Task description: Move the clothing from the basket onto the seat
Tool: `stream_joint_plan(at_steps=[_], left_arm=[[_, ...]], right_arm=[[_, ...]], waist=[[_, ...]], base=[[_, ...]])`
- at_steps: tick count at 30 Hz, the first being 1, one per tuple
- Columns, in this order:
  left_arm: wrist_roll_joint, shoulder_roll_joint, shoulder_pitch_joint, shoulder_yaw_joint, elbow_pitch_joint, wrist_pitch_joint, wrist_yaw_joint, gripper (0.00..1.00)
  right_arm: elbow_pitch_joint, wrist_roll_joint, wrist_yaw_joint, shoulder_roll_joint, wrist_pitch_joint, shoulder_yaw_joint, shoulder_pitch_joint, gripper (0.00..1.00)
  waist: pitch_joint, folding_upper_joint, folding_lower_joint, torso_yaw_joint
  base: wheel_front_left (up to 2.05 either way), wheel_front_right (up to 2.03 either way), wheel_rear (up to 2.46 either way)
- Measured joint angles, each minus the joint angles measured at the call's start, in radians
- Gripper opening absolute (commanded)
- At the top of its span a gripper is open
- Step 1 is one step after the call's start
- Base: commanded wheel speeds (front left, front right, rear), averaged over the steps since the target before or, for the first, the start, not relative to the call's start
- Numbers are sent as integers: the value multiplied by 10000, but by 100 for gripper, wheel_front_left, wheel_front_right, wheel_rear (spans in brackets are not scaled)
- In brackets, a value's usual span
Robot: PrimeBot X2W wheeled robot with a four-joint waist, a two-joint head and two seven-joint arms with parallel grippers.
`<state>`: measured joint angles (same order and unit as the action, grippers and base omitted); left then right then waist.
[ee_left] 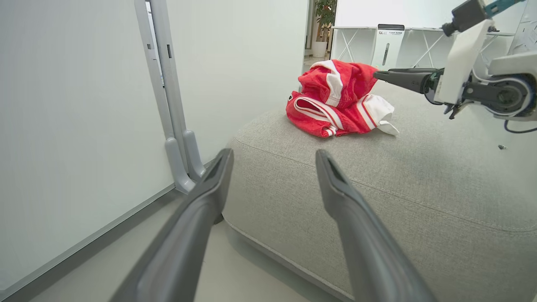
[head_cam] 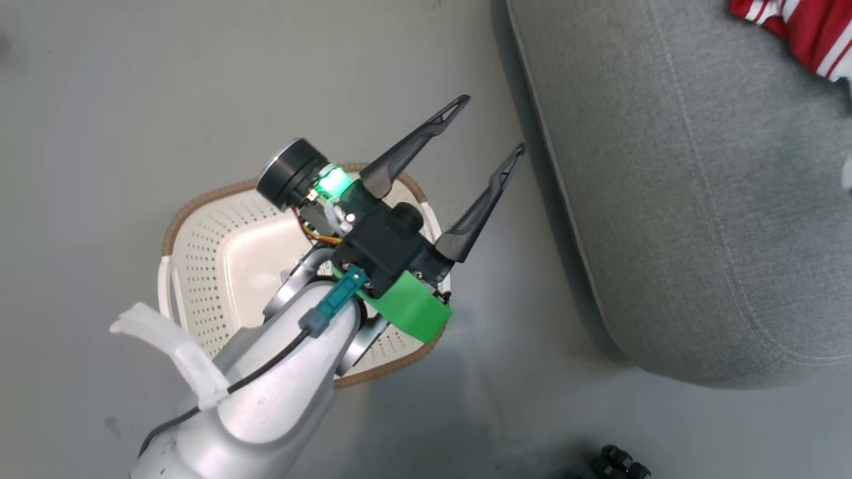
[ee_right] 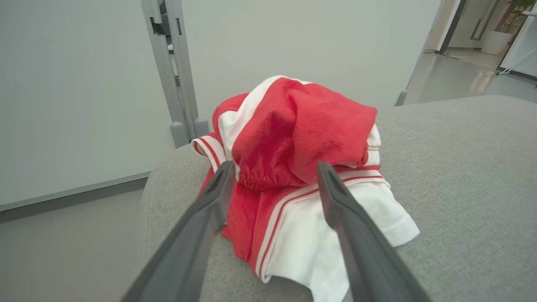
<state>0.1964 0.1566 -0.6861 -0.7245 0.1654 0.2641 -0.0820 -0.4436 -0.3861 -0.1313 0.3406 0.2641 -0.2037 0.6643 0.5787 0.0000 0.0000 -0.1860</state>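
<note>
The clothing (ee_right: 302, 126) is a heap of red fabric with white panels and stripes, lying on the seat (ee_right: 461, 167) near its rounded corner. My right gripper (ee_right: 275, 165) hovers open just in front of the heap, holding nothing. In the left wrist view the clothing (ee_left: 335, 100) rests on the grey seat (ee_left: 419, 188), with one right finger (ee_left: 402, 78) reaching its top. My left gripper (head_cam: 491, 125) is open and empty above the basket (head_cam: 200, 266), whose visible inside is bare. The seat (head_cam: 699, 199) lies to the right, with clothing (head_cam: 809, 30) at its far corner.
A grey partition post (ee_left: 168, 105) and white wall panels stand beyond the seat's corner. Grey floor surrounds the basket. Small black parts (head_cam: 619, 462) show at the bottom edge. White tables and a white appliance (ee_left: 388, 44) stand in the background.
</note>
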Motion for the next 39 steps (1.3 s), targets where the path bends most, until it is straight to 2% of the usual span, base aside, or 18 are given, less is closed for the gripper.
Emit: stream_joint_plan(at_steps=[10,17,28,39], left_arm=[[234,12,1500,1430,-222,0,268,100],[374,-117,2542,2769,-382,0,481,100],[351,-407,3828,4870,-345,0,454,100],[-21,-719,4952,6125,-293,0,203,100]], right_arm=[[1960,184,0,-679,2,1066,-1849,100],[2441,307,0,-1106,2,1873,-2390,100],[2888,842,0,-1707,2,2872,-2903,100],[3438,1260,0,-2205,2,2656,-4172,100]], waist=[[-1509,0,0,232],[-2357,0,0,775],[-3423,0,0,1703],[-4333,0,-1,2279]], base=[[0,0,0],[0,0,0],[0,0,0],[0,0,0]])
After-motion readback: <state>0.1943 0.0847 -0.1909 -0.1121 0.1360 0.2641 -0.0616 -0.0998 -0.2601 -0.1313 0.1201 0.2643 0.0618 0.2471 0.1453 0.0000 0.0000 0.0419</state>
